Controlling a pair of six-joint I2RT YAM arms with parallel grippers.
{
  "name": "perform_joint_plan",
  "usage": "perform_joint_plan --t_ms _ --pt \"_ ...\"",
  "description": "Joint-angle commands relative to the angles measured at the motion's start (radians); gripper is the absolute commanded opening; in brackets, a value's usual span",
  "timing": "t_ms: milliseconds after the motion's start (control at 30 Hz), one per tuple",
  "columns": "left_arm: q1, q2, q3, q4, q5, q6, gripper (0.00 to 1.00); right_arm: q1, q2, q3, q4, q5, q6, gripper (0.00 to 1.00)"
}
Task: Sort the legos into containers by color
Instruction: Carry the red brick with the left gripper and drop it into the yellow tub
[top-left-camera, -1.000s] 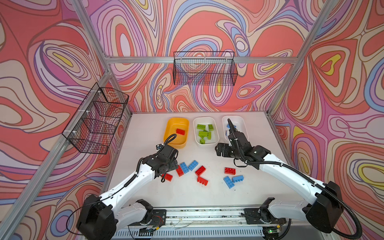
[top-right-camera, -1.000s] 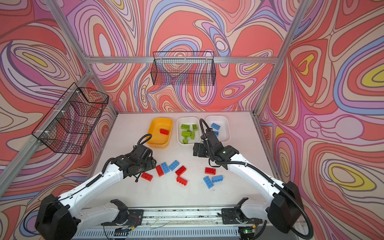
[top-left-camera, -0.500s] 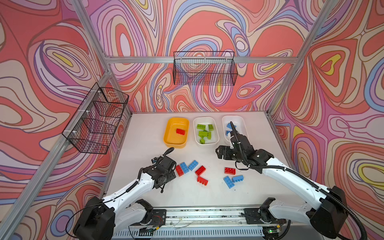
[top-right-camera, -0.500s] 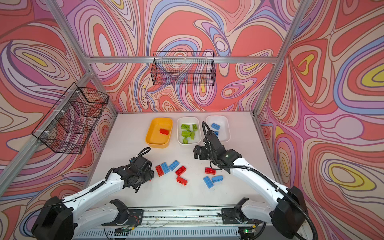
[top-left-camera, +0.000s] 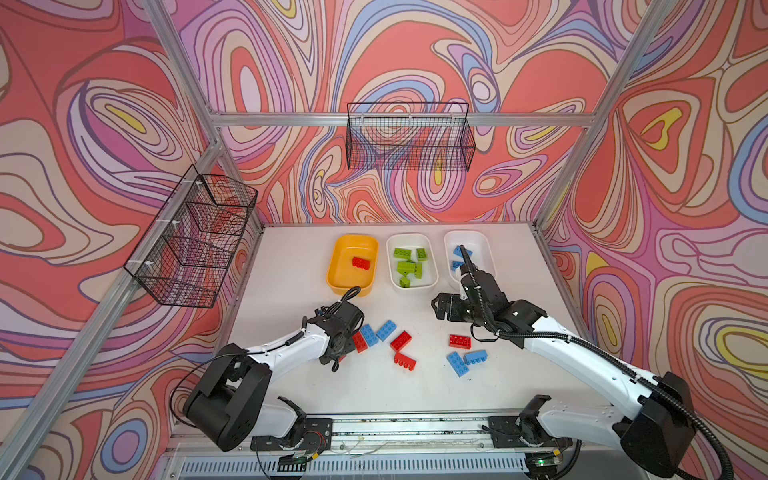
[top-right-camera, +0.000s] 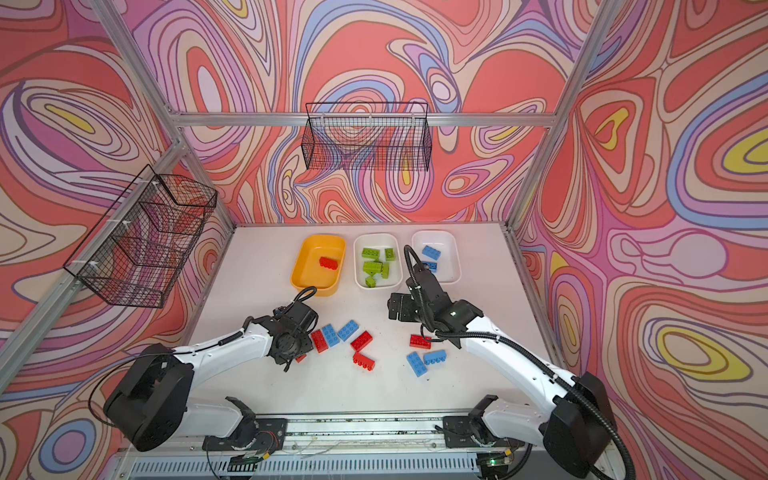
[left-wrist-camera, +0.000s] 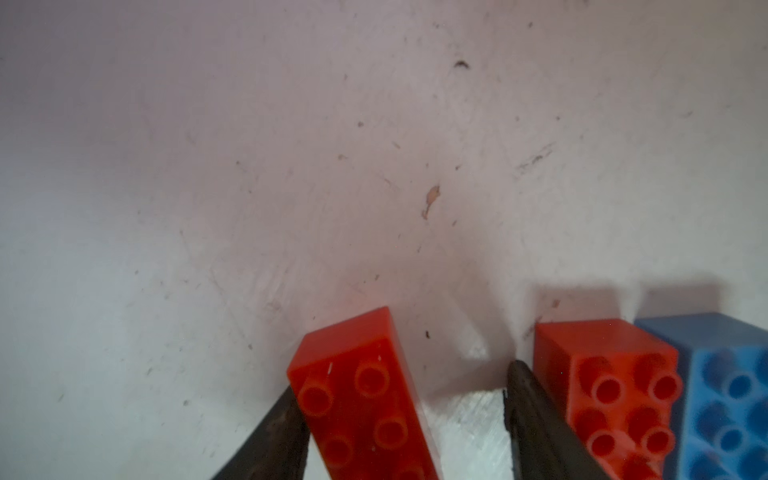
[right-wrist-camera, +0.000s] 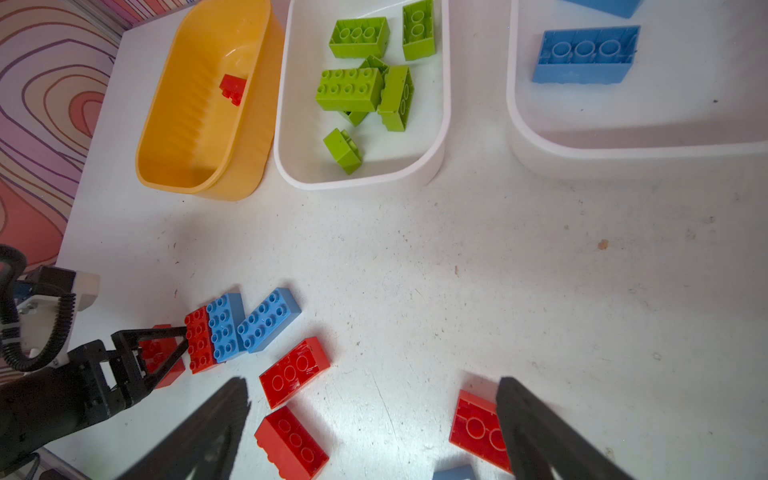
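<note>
There, the left gripper (left-wrist-camera: 399, 378) had its fingers (left-wrist-camera: 532, 428) apart astride a red brick (left-wrist-camera: 361, 407), one touching, one clear. It lay studs-up on the table (left-wrist-camera: 249, 166), long axis along the fingers, beside a second red brick (left-wrist-camera: 602, 395). The right gripper (right-wrist-camera: 372, 386) hung, jaws spread wide.

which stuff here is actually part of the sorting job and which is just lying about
job: red legos, blue legos, green legos, yellow-orange tub, middle white tub, right white tub
just lying about: back wire basket, left wire basket
</note>
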Motion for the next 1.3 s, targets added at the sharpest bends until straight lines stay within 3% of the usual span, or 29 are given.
perform_joint_plan --t_ms 0,467,833,1033,1267 --pt "-0.001 0.049 -0.013 -0.001 0.056 0.009 0.5 0.006 -0.015 -0.013 0.006 -0.001 -0.012 0.98" --pt "-0.001 0.034 0.062 -0.187 0.011 0.101 0.23 0.006 -0.011 -0.004 -0.004 0.019 -0.022 0.98" --pt "-0.001 0.054 0.18 -0.267 -0.031 0.171 0.18 0.005 0.002 0.009 -0.006 0.019 -0.019 0.98" --pt "0.016 0.101 0.345 -0.32 -0.093 0.265 0.18 0.006 -0.003 0.024 -0.022 0.029 -0.014 0.98" --pt "0.117 0.244 0.629 -0.332 -0.095 0.419 0.19 0.006 0.012 0.057 -0.049 0.04 -0.015 0.98"
